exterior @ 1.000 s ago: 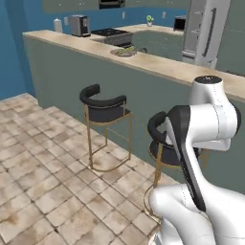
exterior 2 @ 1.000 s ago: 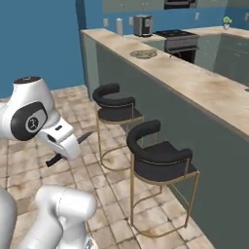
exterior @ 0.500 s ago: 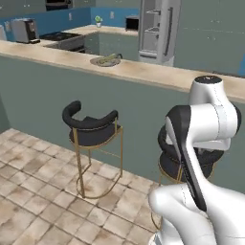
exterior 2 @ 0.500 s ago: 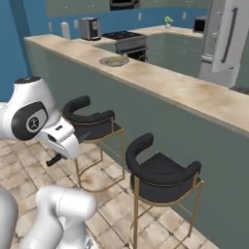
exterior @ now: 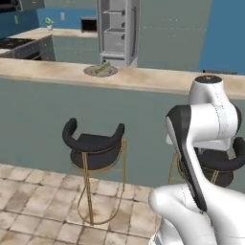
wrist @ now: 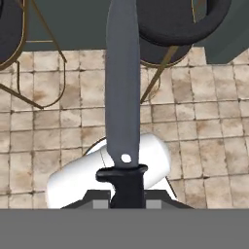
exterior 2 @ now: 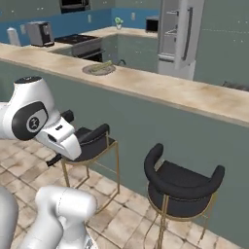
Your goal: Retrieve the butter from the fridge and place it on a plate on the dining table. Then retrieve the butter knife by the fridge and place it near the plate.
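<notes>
Black knife (wrist: 122, 112) handle clamped in closed gripper (wrist: 127, 197), blade pointing ahead over floor tiles; butter (exterior: 100, 69) already on plate (exterior: 111, 72), up on table (exterior: 153, 81) far ahead. Carrying step; next needs raising and setting down beside plate

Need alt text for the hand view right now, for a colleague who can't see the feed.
The gripper is shut on the butter knife, holding its black handle so the grey blade runs straight up the middle of the picture. Behind it lie tan floor tiles and two black stools with gold legs.
</notes>
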You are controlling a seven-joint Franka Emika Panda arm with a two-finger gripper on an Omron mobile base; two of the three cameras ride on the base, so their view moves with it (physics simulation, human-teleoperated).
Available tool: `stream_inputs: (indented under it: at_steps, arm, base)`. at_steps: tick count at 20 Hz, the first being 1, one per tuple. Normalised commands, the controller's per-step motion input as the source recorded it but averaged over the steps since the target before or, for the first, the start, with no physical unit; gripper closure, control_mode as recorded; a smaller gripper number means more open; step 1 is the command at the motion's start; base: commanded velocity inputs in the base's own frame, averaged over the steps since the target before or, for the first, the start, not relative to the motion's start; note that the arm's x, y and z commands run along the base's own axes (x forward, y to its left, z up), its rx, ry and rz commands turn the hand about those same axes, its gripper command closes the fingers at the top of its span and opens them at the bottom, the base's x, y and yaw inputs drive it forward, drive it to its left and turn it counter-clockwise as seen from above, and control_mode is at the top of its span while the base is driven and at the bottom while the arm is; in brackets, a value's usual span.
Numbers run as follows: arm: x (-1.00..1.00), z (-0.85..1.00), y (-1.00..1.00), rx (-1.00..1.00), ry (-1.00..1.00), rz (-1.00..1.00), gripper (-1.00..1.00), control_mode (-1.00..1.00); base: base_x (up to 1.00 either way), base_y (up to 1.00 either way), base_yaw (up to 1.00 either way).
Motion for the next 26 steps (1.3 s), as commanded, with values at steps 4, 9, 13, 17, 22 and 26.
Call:
stream_inputs:
  at_steps: [4, 9, 13, 17, 22, 26]
  arm:
    - [0.0, 0.0, 0.0, 0.0, 0.0, 0.0, 1.0, 1.0]
    - [0.0, 0.0, 0.0, 0.0, 0.0, 0.0, 1.0, 1.0]
    - [0.0, 0.0, 0.0, 0.0, 0.0, 0.0, 1.0, 1.0]
    - [0.0, 0.0, 0.0, 0.0, 0.0, 0.0, 1.0, 1.0]
    - [0.0, 0.0, 0.0, 0.0, 0.0, 0.0, 1.0, 1.0]
    - [0.0, 0.0, 0.0, 0.0, 0.0, 0.0, 1.0, 1.0]
  base:
    - [0.41, 1.0, -0.49]
    - [0.47, 1.0, -0.49]
    - [0.46, 1.0, -0.48]
    - [0.59, 0.91, -0.48]
    - [0.75, 0.25, -0.36]
    - [0.23, -0.18, -0.06]
